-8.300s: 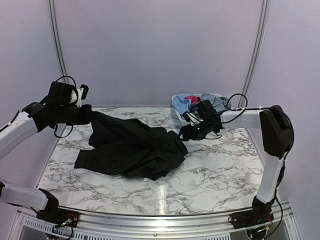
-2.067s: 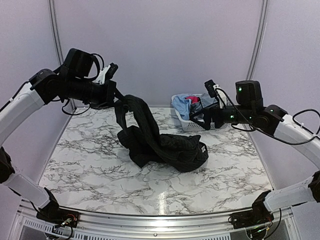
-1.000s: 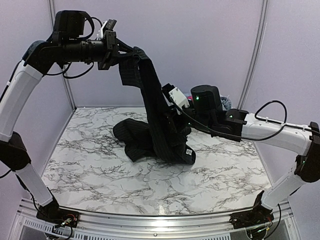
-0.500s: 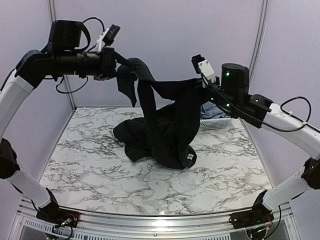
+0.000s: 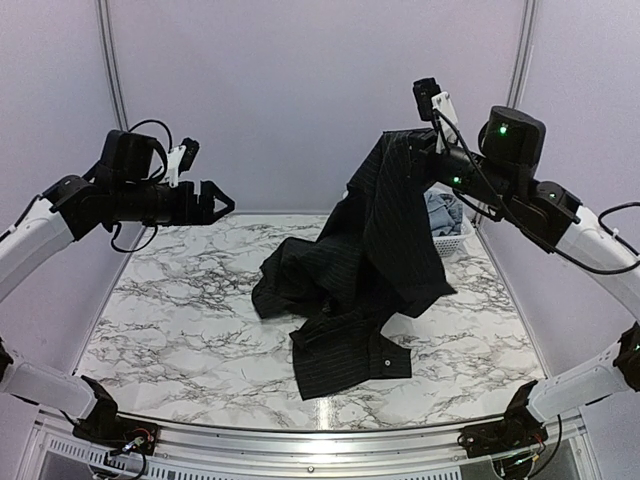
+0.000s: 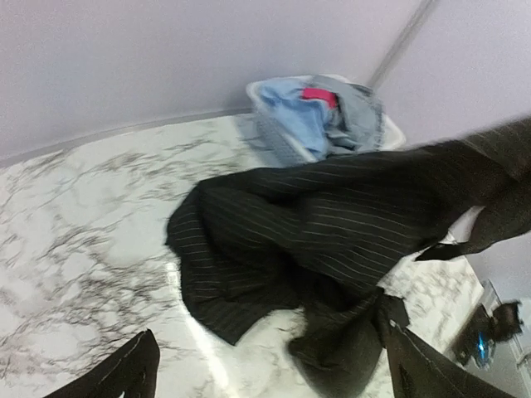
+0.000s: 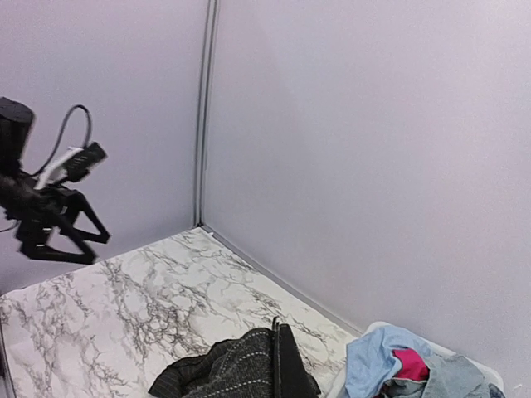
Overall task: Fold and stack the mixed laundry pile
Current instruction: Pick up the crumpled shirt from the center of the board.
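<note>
The black pinstriped shirt (image 5: 365,260) hangs from my right gripper (image 5: 422,148), which is shut on its top edge high above the table's back right. The shirt's lower part drapes onto the marble, with one flap (image 5: 345,355) lying toward the front. In the right wrist view the shut fingers (image 7: 282,365) pinch the striped cloth (image 7: 224,373). My left gripper (image 5: 222,208) hovers open and holds nothing, left of the shirt. In its wrist view the fingers (image 6: 133,373) stand wide above the shirt (image 6: 332,224). Light blue (image 7: 373,356) and pink-red (image 7: 408,363) pieces lie in the basket.
The white lattice basket (image 5: 456,238) stands at the back right corner, partly hidden behind the hanging shirt, and shows again as the basket (image 6: 390,133) in the left wrist view. Purple walls close the back and both sides. Bare marble table (image 5: 170,320) lies at the left and front.
My left gripper has let go of the shirt and dropped lower to the left. My right gripper has lifted the shirt up and to the right, so it now hangs from that side alone.
</note>
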`<state>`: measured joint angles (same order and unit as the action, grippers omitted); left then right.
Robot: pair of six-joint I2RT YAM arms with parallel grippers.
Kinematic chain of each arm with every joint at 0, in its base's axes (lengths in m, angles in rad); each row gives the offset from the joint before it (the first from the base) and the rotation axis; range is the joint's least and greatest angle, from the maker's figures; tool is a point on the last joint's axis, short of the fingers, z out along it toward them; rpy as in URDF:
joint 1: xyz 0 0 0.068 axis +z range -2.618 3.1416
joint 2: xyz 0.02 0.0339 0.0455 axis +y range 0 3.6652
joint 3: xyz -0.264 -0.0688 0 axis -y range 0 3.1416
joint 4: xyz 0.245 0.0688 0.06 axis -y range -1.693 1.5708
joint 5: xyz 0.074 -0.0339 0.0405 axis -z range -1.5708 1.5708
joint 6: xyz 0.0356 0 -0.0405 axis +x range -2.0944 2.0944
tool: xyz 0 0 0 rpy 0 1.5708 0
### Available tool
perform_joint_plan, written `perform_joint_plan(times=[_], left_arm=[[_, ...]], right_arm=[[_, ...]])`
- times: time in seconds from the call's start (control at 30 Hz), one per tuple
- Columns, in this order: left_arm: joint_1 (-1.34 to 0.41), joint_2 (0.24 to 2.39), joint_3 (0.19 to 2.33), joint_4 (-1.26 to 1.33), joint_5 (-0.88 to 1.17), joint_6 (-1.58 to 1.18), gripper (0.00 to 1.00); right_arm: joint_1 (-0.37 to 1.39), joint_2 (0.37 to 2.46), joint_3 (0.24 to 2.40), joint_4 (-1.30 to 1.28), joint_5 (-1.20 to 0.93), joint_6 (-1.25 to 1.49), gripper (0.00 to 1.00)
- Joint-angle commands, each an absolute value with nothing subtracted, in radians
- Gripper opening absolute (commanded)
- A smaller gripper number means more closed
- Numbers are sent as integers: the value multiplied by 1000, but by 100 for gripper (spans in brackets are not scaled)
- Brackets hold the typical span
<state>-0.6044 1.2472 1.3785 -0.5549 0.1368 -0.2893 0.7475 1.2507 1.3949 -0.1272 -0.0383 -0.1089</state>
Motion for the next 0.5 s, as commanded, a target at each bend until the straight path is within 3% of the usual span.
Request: perform_joint_plan(times=[0.0,0.2,0.47], left_arm=[[-509,1354,1283,-465,135,-339,99],[-500,1657,1355,-424,129,-284,99],[-503,2079,1672,-432,225,-201,99]], right_arm=[[744,1212,1468,-130,-183,-98,0],[744,1131,1425,-199,-208,-10,0],[745,992,1269,-240,-147,151,0]])
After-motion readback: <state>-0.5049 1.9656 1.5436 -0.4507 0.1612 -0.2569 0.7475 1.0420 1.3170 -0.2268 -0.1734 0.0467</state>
